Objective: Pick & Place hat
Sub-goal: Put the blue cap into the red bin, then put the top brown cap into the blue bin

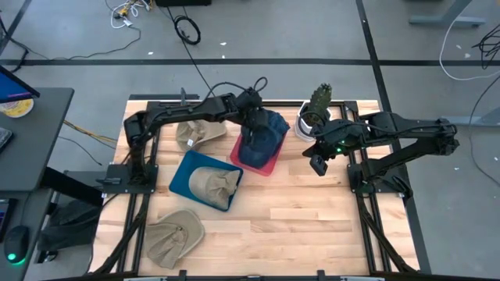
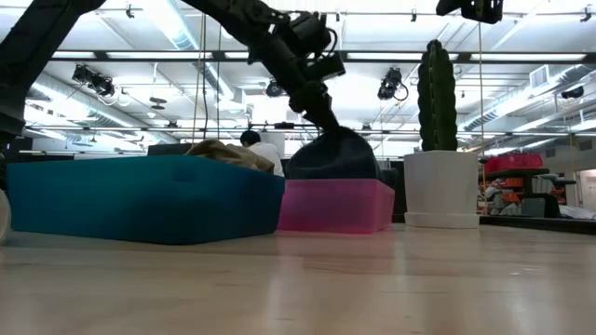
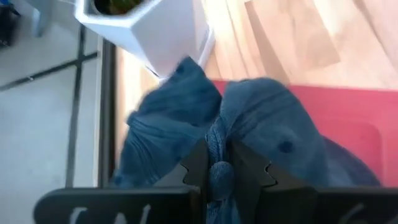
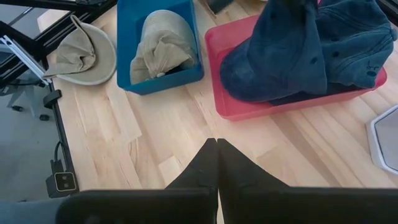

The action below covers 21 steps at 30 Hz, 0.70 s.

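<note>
A dark blue hat point(image 1: 262, 139) is over the red bin point(image 1: 269, 166) at the table's middle. My left gripper point(image 3: 219, 171) is shut on it, reaching in from the table's left. In the low view the hat point(image 2: 331, 154) bulges above the pink bin wall point(image 2: 335, 207). More blue cloth point(image 4: 354, 37) lies in the same bin. My right gripper point(image 4: 216, 163) hangs shut and holding nothing above the table, to the right of the bin, also seen in the high view point(image 1: 318, 165). My left gripper pinches a bunched fold of the blue hat's cloth point(image 3: 219, 149) between its two fingers point(image 3: 198, 167). The fingers slant down from the table's left. The hat hangs slack below them, and its lower part point(image 2: 346, 167) rests in the red bin.
A blue bin point(image 1: 181, 184) holding a tan hat point(image 1: 212, 183) stands left of the red bin. Other tan hats lie at the far left point(image 1: 192, 134) and near left point(image 1: 173, 235). A cactus in a white pot point(image 1: 314, 115) stands close to the red bin's far right.
</note>
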Each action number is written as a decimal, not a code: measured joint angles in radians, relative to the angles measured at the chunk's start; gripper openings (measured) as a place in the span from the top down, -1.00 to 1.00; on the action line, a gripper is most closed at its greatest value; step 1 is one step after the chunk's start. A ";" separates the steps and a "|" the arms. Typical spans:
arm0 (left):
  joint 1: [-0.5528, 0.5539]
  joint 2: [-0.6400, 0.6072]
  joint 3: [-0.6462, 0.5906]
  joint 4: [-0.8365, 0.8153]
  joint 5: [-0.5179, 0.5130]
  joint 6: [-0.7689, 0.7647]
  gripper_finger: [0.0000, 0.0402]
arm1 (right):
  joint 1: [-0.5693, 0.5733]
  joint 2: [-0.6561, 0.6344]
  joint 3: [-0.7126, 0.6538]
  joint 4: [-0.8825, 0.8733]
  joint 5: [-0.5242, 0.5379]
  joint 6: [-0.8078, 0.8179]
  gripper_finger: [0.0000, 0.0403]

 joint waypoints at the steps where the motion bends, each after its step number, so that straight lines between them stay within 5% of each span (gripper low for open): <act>1: 0.001 0.011 -0.001 -0.006 0.000 0.003 0.76 | 0.000 0.000 0.000 0.000 0.000 0.001 1.00; 9: -0.005 0.053 -0.002 0.029 -0.046 0.004 0.64 | 0.000 0.000 0.000 0.001 0.000 0.002 1.00; 16: -0.008 0.046 -0.002 0.165 -0.062 0.004 0.20 | 0.000 0.000 0.000 0.001 0.000 0.003 1.00; 21: -0.010 0.046 -0.002 0.161 -0.218 -0.007 -0.17 | 0.000 0.000 0.000 0.001 0.000 0.000 1.00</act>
